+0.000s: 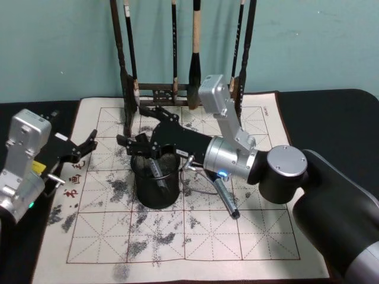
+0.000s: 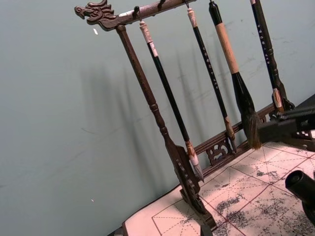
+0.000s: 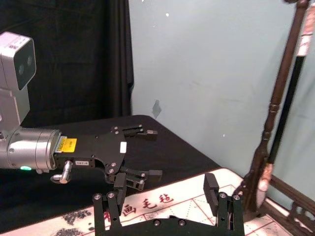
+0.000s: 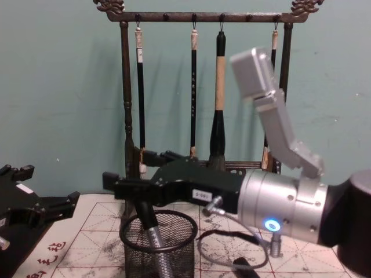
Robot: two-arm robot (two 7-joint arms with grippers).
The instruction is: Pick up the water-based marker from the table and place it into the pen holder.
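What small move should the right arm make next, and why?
Probably lift the right claw straight up, clear of the pen holder. It stands wide open, and a marker already leans inside the holder below it, so the drop looks done. The left claw hangs open by the mat's left edge.

Teal wall, black curtain, black table

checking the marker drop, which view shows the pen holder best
The chest view: the pen holder is seen side-on, mesh wall and rim clear, a grey marker leaning inside. The head view shows it from above, its mouth partly covered by the right hand. The wrist views face the brush rack.
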